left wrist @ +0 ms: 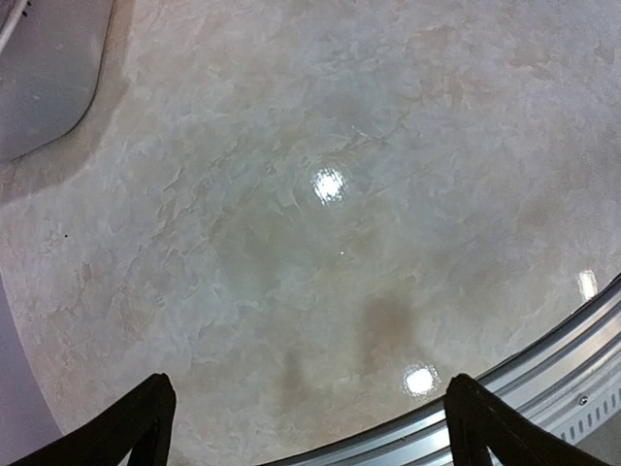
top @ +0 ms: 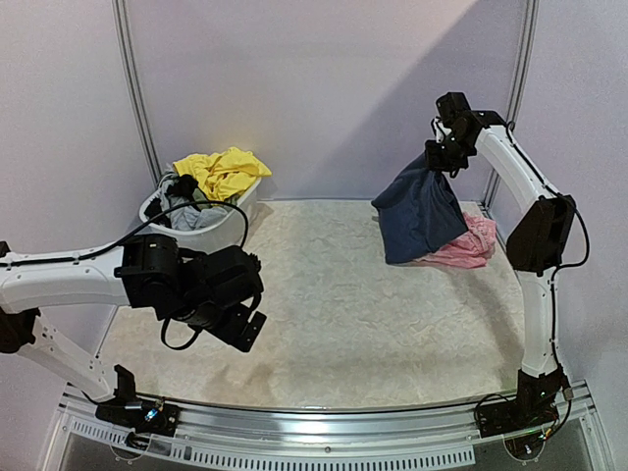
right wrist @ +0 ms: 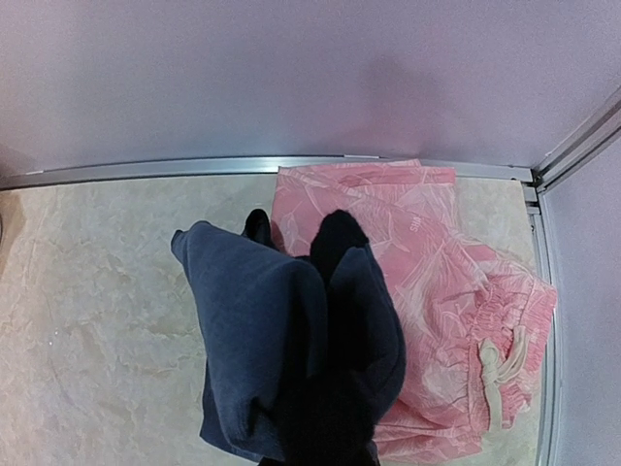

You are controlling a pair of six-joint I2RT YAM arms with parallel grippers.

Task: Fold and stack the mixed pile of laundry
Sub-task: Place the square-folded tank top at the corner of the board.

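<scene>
The right end effector (top: 444, 157) is clenched on the navy top (top: 420, 214), which hangs bunched over the pink piece (top: 469, 245) at the table's (top: 334, 294) far right corner. This looks like the stacking step. Next the top needs lowering and flattening squarely onto the pink (it hangs crumpled). The left end effector (left wrist: 306, 393) hovers released over the table.

navy garment (top: 420, 211) hanging | pink piece (top: 471, 245) flat below | yellow piece (top: 226, 172) heaped far-left

Right gripper (right wrist: 296, 233): fingers mostly wrapped in navy garment (right wrist: 262, 340); pink piece (right wrist: 437, 301), table's (right wrist: 97, 291) far right corner: partly covered by it; white tub (left wrist: 44, 68): cropped by left wrist view's edge
</scene>
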